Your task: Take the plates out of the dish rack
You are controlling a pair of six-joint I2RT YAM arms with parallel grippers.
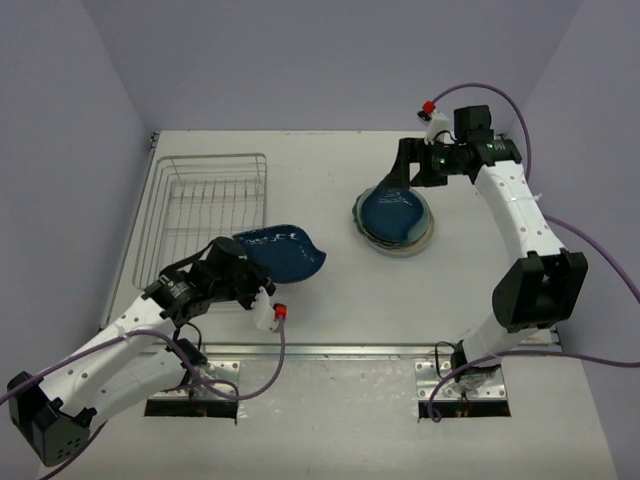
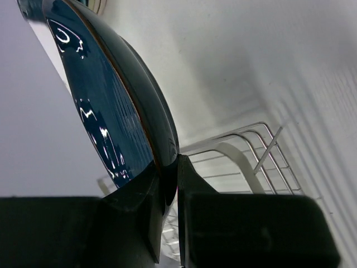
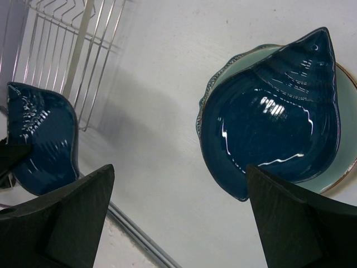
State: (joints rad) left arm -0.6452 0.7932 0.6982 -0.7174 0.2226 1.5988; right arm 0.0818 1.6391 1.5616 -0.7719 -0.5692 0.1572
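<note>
Our left claw (image 1: 250,265) is clenched on the rim of a dark navy shell-shaped plate (image 1: 285,253) and holds it tilted, just beside the near right corner of the dish rack (image 1: 210,195). In the left wrist view we see the two fingers (image 2: 223,223) pinching the plate edge between them. Our right claw (image 1: 405,178) is released, jaws wide apart, over a stack of plates (image 1: 395,220) on the tabletop (image 1: 340,310), well apart from the rack. On top of this stack lies a second navy plate (image 3: 273,111), resting on a teal scalloped plate (image 3: 346,167).
</note>
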